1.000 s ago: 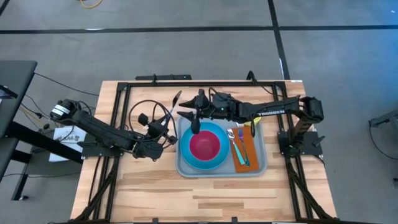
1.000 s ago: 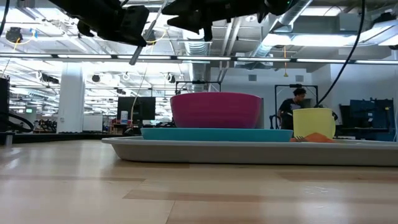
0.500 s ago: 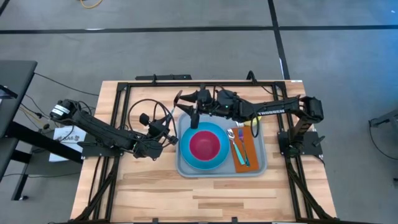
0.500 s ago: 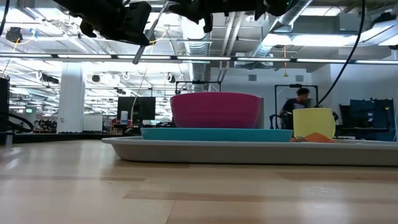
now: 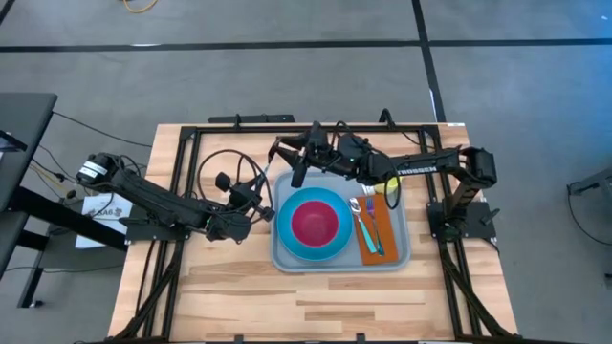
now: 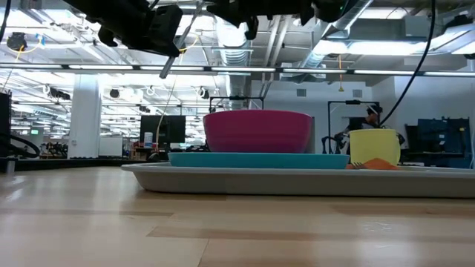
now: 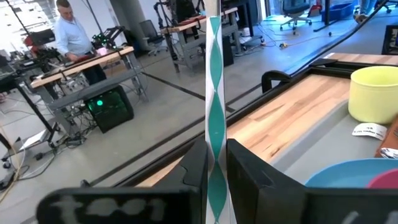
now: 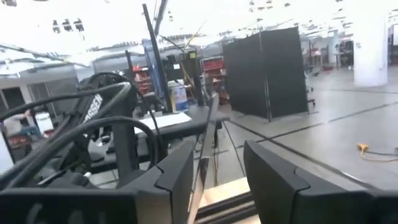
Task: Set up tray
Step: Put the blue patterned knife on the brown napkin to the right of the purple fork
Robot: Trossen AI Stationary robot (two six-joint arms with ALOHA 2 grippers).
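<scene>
**Inspector:** Tray (image 5: 337, 265) lies flat on the counter (image 5: 220, 277), toward the right arm's side, long edge running from side to side. State of the end effectors?

**Assistant:** Left end effector (image 7: 216, 171) hovers just beside the tray's left edge, pinching a teal-and-white striped straw (image 7: 214, 93) that stands upright between its fingers. Right end effector (image 8: 214, 180) hangs above the tray's far left corner, fingers spread. In its own wrist view a thin stick, probably that straw, runs up between them. I cannot tell whether it touches either finger.

**Inspector:** Step in hand?

**Assistant:** By my judgement, a handover of the straw, or its placing in the yellow cup (image 7: 375, 93). To do it well, the right fingers should press together low on the straw and square to it before the left pair lets go. The straw is light and slippery, so a skewed grip would tip it. Any lowering should go straight down into the cup's mouth, keeping clear of the rim.

**Inspector:** Containers and contents?

**Assistant:** The tray carries a round blue plate (image 6: 257, 158) with a magenta bowl (image 6: 257, 130) standing on it. The bowl looks empty from above. Just beside the plate lies an orange napkin (image 5: 375, 229) with cutlery (image 5: 368, 222) on it. The cup stands at the tray's far right corner. Its interior is not shown.
</scene>
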